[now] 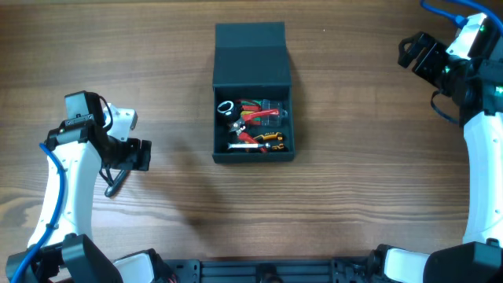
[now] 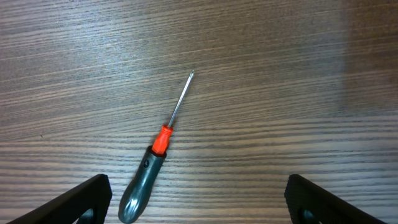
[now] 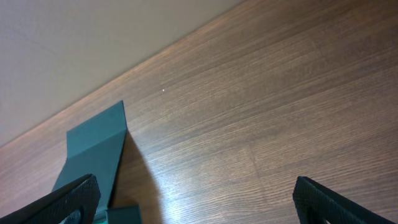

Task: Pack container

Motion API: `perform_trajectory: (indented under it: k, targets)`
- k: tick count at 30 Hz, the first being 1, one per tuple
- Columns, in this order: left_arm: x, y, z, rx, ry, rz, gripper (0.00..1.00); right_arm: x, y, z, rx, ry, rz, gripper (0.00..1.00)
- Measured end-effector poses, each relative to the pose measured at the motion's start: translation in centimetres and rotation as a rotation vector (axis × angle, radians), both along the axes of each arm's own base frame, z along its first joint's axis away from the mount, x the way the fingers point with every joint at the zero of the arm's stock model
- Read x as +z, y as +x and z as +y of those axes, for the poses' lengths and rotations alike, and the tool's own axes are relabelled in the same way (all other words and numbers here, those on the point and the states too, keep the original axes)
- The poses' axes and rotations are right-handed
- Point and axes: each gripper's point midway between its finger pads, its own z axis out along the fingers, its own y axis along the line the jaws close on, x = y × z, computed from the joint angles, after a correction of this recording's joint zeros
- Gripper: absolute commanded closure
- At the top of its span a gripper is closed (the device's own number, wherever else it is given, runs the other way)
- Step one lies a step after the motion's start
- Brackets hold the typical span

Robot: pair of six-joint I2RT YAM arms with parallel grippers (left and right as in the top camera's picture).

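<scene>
The dark teal-grey container (image 1: 253,153) stands at the table's middle with its flap lid (image 1: 251,53) open toward the back; the lid also shows in the right wrist view (image 3: 93,152). Several hand tools with red, orange and black handles lie inside it (image 1: 255,124). A screwdriver with a grey handle and orange collar (image 2: 149,174) lies on the table between the fingers of my open left gripper (image 2: 198,202), near its left finger; in the overhead view it is (image 1: 116,185) beside the left gripper (image 1: 140,155). My right gripper (image 1: 415,53) is open and empty at the far right.
The wooden table (image 1: 354,181) carries nothing else in view. The table's far edge meets a pale wall (image 3: 93,37) in the right wrist view. The arm bases stand at the front edge.
</scene>
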Motion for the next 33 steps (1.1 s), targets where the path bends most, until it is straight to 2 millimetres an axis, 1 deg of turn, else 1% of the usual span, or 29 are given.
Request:
perform_trajectory:
  k: [1, 4, 7, 11, 13, 15, 18, 21, 23, 24, 25, 26, 28, 29, 31, 33]
  targets:
    - [0.0, 0.1, 0.0, 0.000, 0.000, -0.003, 0.01, 0.0, 0.0, 0.0, 0.000, 0.000, 0.000, 0.00]
    - [0.0, 0.0, -0.2, 0.001, -0.010, 0.001, 0.00, 0.0, 0.0, 0.0, 0.000, 0.000, 0.000, 0.00]
    - [0.2, -0.7, -0.8, -0.002, -0.038, 0.023, 0.00, 0.0, 0.0, 0.0, 0.000, 0.000, 0.000, 0.00]
    - [1.2, -0.7, -0.8, -0.003, -0.032, -0.012, 0.00, 0.0, 0.0, 0.0, 0.000, 0.000, 0.000, 0.00]
    - [1.8, -0.7, -0.5, -0.001, -0.012, -0.032, 0.00, 0.0, 0.0, 0.0, 0.000, 0.000, 0.000, 0.00]
    - [2.2, -0.6, 0.3, 0.008, 0.038, -0.044, 0.00, 0.0, 0.0, 0.0, 0.000, 0.000, 0.000, 0.00]
    - [2.3, -0.8, 1.2, 0.015, 0.088, -0.037, 0.00, 0.0, 0.0, 0.0, 0.000, 0.000, 0.000, 0.00]
    - [2.3, -0.9, 1.4, 0.015, 0.104, -0.031, 0.00, 0.0, 0.0, 0.0, 0.000, 0.000, 0.000, 0.00]
    - [2.2, -1.5, 1.3, 0.015, 0.099, -0.008, 0.00, 0.0, 0.0, 0.0, 0.000, 0.000, 0.000, 0.00]
    - [2.2, -1.4, 1.3, 0.015, 0.099, -0.010, 0.02, 0.0, 0.0, 0.0, 0.000, 0.000, 0.000, 0.00]
    - [2.4, -1.0, 1.4, 0.016, 0.105, -0.031, 0.04, 0.0, 0.0, 0.0, 0.000, 0.000, 0.000, 0.00]
    - [2.9, -0.2, 1.6, 0.017, 0.117, -0.075, 0.06, 0.0, 0.0, 0.0, 0.000, 0.000, 0.000, 0.00]
    - [3.9, 1.7, 2.2, 0.030, 0.141, -0.166, 0.05, 0.0, 0.0, 0.0, 0.000, 0.000, 0.000, 0.00]
    - [4.2, 2.1, 2.3, 0.035, 0.145, -0.184, 0.05, 0.0, 0.0, 0.0, 0.000, 0.000, 0.000, 0.00]
    - [4.4, 2.2, 2.4, 0.061, 0.143, -0.194, 0.02, 0.0, 0.0, 0.0, 0.000, 0.000, 0.000, 0.00]
    - [4.2, 1.6, 2.2, 0.082, 0.130, -0.165, 0.00, 0.0, 0.0, 0.0, 0.000, 0.000, 0.000, 0.00]
